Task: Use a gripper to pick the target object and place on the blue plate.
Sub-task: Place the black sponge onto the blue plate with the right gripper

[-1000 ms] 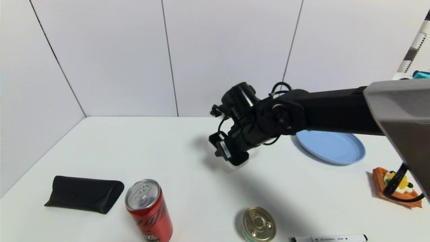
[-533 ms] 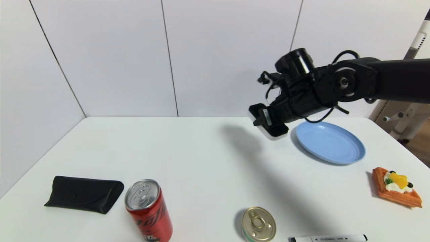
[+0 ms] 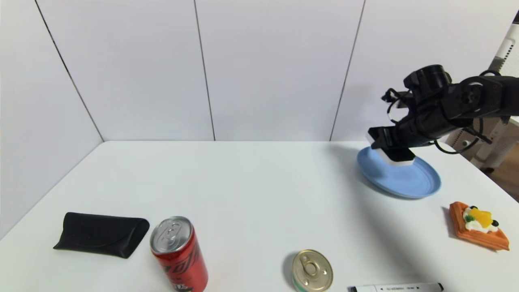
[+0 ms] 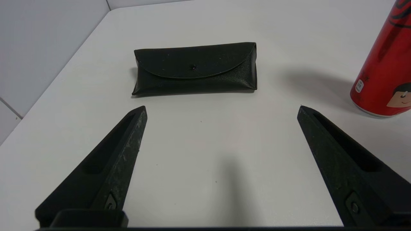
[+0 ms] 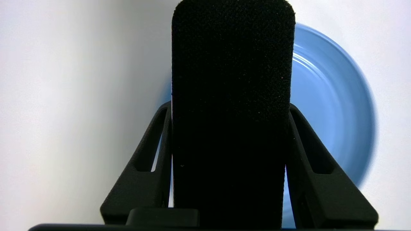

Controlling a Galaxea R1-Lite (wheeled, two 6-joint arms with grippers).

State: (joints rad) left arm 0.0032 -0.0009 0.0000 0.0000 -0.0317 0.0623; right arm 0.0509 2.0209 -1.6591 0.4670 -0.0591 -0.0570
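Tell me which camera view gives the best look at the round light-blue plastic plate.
The head view: the round light-blue plastic plate shows nearly whole on the white table, only its far edge hidden by the black-and-white block in the right hand. The right wrist view shows it blurred, half hidden behind that block. The left wrist view doesn't show it.

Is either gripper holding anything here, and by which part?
The right gripper holds the black-topped eraser block, its fingers clamping the two long sides, above the blue plate. The left gripper is open and holds nothing.
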